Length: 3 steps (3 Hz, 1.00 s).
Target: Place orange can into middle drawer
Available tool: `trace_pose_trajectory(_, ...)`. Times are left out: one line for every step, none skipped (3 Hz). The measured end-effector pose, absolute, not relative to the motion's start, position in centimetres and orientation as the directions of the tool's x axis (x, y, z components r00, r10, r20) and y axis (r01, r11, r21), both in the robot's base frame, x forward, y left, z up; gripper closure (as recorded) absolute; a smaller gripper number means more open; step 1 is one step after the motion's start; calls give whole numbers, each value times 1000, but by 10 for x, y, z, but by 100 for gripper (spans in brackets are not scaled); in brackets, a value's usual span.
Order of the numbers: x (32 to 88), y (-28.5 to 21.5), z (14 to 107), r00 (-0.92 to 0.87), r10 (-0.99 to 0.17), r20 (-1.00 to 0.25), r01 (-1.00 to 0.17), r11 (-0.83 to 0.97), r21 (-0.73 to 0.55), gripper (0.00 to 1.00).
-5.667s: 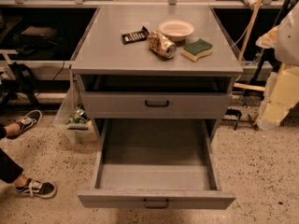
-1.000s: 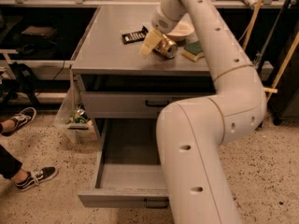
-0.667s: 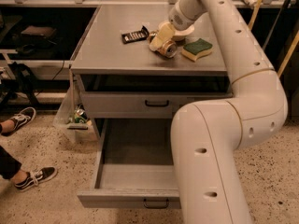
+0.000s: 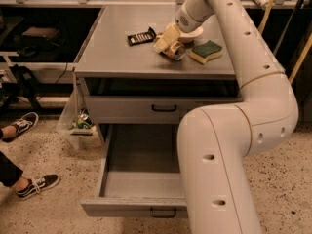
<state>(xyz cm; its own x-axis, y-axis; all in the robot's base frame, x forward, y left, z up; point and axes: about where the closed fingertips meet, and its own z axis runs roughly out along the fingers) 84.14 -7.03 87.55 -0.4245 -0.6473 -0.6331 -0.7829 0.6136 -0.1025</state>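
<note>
Gripper (image 4: pixel 165 39) on the white arm (image 4: pixel 253 82) sits at the upper centre of the frame, right against the orange can (image 4: pixel 175 51) on the grey cabinet top (image 4: pixel 122 57); whether it is clenched on the can or released cannot be told. A green-and-yellow sponge (image 4: pixel 205 51) lies just right of the can and a black flat packet (image 4: pixel 141 36) to its left. At lower centre, the middle drawer (image 4: pixel 141 155) stands open below the closed upper drawer front (image 4: pixel 126 109).

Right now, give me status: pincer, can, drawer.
Status: pincer at the orange can, which lies on the cabinet top. Green sponge close beside it. Middle drawer open; robot arm overhangs its right side.
</note>
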Motion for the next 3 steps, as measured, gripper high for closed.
trace_pose_trajectory(843, -46, 853, -420, -659, -624, -810, 582, -70, 0)
trace_pose_trajectory(844, -46, 852, -420, -659, -624, -810, 582, -69, 0)
trace_pose_trajectory(844, -46, 852, -420, -659, -624, -810, 582, -69, 13)
